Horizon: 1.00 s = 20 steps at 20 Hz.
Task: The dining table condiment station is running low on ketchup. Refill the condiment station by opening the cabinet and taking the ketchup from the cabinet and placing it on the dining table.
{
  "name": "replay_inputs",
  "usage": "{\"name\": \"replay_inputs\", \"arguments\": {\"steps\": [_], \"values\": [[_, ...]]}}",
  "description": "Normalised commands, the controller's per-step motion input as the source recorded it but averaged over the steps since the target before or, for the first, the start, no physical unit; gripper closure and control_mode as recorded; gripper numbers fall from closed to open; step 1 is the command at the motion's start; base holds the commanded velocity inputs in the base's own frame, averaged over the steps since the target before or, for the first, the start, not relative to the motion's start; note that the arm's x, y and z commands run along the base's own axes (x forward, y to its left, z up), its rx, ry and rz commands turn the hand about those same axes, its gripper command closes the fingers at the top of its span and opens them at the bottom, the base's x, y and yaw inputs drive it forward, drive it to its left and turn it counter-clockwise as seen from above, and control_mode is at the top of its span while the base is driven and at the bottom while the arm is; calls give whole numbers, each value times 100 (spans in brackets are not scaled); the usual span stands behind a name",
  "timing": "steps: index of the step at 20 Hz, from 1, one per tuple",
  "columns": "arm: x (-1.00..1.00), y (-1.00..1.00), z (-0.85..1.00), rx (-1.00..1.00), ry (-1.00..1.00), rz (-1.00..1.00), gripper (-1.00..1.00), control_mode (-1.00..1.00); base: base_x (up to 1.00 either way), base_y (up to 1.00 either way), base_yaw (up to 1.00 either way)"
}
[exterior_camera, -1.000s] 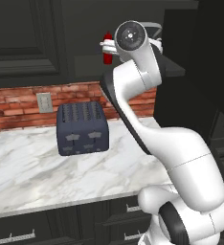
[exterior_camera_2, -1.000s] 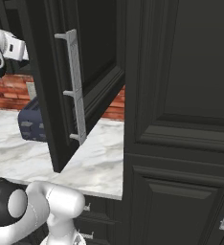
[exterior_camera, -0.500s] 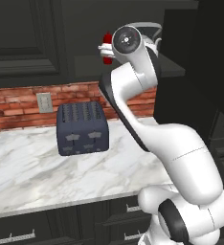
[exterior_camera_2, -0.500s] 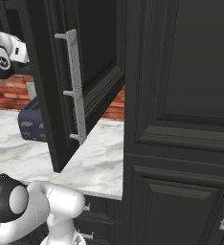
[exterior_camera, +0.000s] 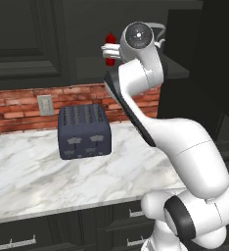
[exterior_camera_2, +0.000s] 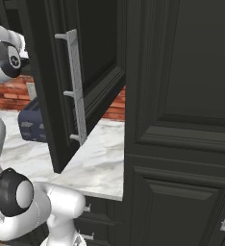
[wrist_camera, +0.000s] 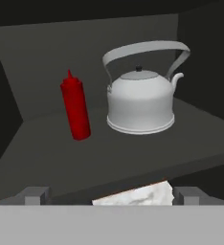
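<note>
while hand view shows whole ketchup (exterior_camera: 109,39), tool tips (wrist_camera: 108,195) cropped, spread

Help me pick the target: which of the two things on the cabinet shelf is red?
The ketchup, the slim squeeze bottle with a pointed nozzle, standing left of the kettle, which is white, squat and loop-handled.

open cabinet (exterior_camera_2: 93,72), silver handle (exterior_camera_2: 74,86), toaster (exterior_camera_2: 31,124)
</note>
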Motion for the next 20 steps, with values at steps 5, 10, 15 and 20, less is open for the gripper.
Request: {"name": "replay_inputs", "arguments": {"steps": [5,10,15,20], "values": [[19,-1,-13,0,0,10,-100,-100,0,0,0],[30,-1,-6,0,0,7,-100,-100,0,0,0],[30,0,0,0,0,2,-100,-100,0,0,0],[35,0,-1,0,0,0,-100,-100,0,0,0]]}}
